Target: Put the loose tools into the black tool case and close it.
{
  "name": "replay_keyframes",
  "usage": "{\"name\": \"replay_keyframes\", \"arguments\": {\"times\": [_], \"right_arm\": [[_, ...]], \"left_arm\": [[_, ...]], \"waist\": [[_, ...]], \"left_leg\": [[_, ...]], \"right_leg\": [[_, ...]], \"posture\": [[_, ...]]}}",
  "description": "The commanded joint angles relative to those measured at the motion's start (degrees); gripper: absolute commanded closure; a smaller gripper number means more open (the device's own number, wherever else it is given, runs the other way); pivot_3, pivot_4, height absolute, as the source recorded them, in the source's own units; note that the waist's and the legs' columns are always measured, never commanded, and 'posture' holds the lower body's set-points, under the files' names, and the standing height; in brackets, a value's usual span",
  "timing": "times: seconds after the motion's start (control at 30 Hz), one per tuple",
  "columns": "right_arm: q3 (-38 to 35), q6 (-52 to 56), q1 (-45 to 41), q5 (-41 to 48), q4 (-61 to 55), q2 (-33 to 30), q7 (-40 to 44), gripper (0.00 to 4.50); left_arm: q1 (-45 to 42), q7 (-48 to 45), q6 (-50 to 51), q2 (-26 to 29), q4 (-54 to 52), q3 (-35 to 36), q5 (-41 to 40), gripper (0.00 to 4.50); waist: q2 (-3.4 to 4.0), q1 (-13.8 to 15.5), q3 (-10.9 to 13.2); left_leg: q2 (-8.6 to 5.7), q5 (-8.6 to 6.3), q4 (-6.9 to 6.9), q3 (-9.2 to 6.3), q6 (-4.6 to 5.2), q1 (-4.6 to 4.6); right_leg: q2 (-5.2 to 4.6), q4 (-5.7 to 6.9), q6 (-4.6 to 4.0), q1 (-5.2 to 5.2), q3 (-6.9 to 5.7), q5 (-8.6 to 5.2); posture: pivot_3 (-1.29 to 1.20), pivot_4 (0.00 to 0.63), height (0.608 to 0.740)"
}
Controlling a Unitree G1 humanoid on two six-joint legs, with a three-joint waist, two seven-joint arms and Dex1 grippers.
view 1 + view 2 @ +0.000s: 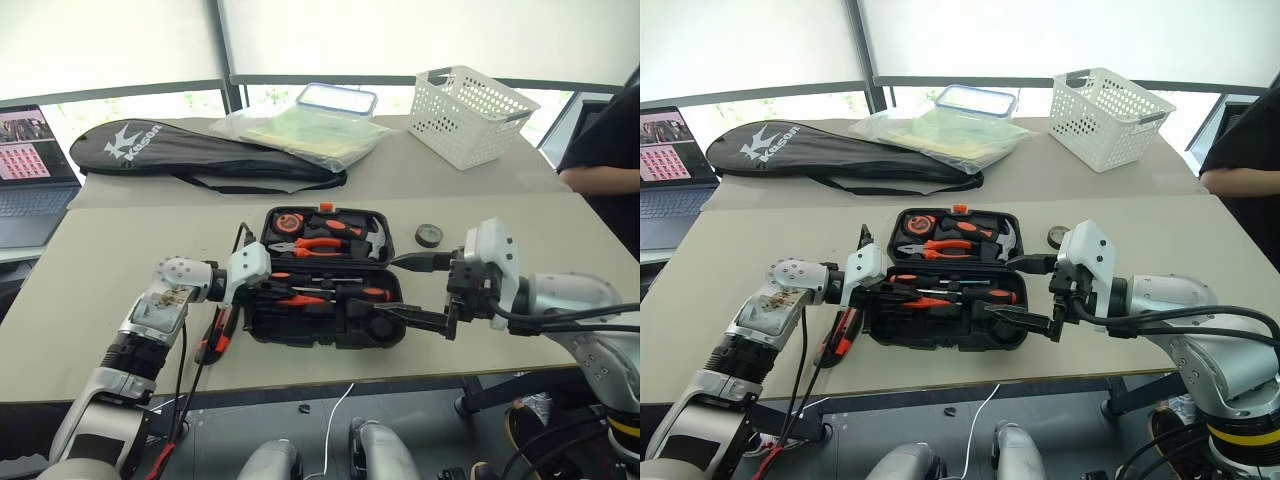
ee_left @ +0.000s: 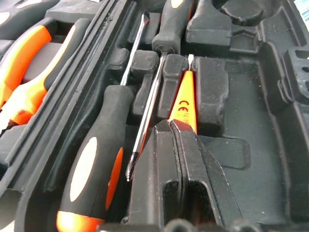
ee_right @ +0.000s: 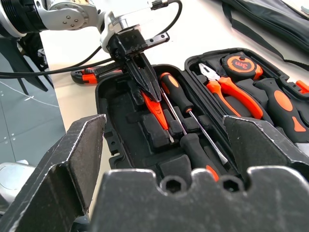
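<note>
Red screwdriver (image 2: 184,96) pinched in my closed left claw (image 2: 181,133) over the black tool case (image 1: 320,325); seat it flat in its slot. Right claw (image 1: 415,290) hangs wide open, empty.

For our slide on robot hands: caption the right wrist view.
Left claw shut on a small red screwdriver, setting it into the open tool case.

Bright daylight from windows (image 1: 150,105) behind desk (image 1: 120,260); blinds glare white; soft shadows; right claw (image 3: 169,159) sharp up close in wrist view.
</note>
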Motion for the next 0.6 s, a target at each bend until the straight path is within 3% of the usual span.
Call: {"name": "replay_keyframes", "arguments": {"times": [0.03,0.13,0.17,0.2,0.27,0.4,0.53,0.6], "right_arm": [[-0.1,-0.2,-1.7,0.4,-0.3,0.2,0.1,0.00],[1.2,-0.9,-3.5,-0.2,0.9,0.2,1.6,0.00],[1.8,-1.0,-4.2,-0.2,1.3,0.1,2.3,0.00],[2.3,-1.3,-4.6,-0.3,1.6,0.0,3.1,0.00],[3.3,-1.4,-5.8,-0.1,2.4,0.0,4.9,0.00],[5.0,-0.8,-7.9,2.2,3.6,0.0,10.1,0.00],[6.8,-1.5,-9.4,1.6,4.6,-0.6,14.9,0.00],[7.1,-1.6,-10.4,1.6,5.4,-0.5,16.3,0.00]], "left_arm": [[1.5,0.2,4.8,2.3,-2.4,2.1,-1.5,4.45],[2.9,1.9,16.6,6.1,-12.2,10.1,-9.4,4.45],[4.0,2.6,21.1,7.8,-15.8,13.2,-12.3,3.95],[5.5,3.3,24.4,9.1,-18.9,15.7,-14.5,3.78],[10.2,5.7,30.2,12.0,-24.9,21.8,-18.2,3.01],[27.1,9.5,37.6,16.2,-35.8,37.1,-20.4,1.49],[45.0,12.9,43.7,15.3,-43.9,49.6,-19.7,0.03],[50.0,15.4,47.8,14.0,-47.4,52.9,-20.8,0.03]], "waist": [[0.00,-0.1,0.0],[0.00,-0.4,0.0],[-0.04,-0.6,0.0],[-0.07,-0.8,0.1],[-0.06,-0.9,0.1],[0.06,-1.5,0.0],[0.05,-1.5,0.1],[0.06,-0.8,0.1]], "left_leg": [[0.00,0.00,0.00,0.00,0.00,0.00],[0.03,0.00,-0.04,0.01,0.00,-0.03],[0.03,0.00,-0.08,0.01,0.00,-0.07],[0.03,0.00,-0.08,0.02,-0.01,-0.20],[0.10,-0.01,-0.12,0.00,-0.05,-0.25],[0.05,-0.02,-0.37,0.02,-0.08,-0.17],[0.05,-0.05,-0.54,0.03,-0.12,-0.15],[0.04,-0.06,-0.53,0.02,-0.16,-0.14]], "right_leg": [[0.01,0.00,0.00,0.00,0.00,0.00],[0.04,0.00,0.00,-0.06,0.00,0.00],[0.04,0.01,0.00,-0.13,0.01,0.00],[0.04,0.01,0.00,-0.28,0.02,0.00],[0.05,0.01,-0.01,-0.37,0.00,0.00],[0.09,-0.01,-0.01,-0.37,-0.04,-0.01],[0.18,-0.08,-0.01,-0.37,-0.12,-0.02],[0.16,-0.08,-0.03,-0.36,-0.15,-0.05]], "posture": [[0.00,0.150,0.740],[0.00,0.150,0.740],[0.00,0.150,0.740],[0.00,0.150,0.740],[0.00,0.150,0.740],[0.00,0.150,0.740],[0.00,0.150,0.740],[0.00,0.150,0.740]]}}
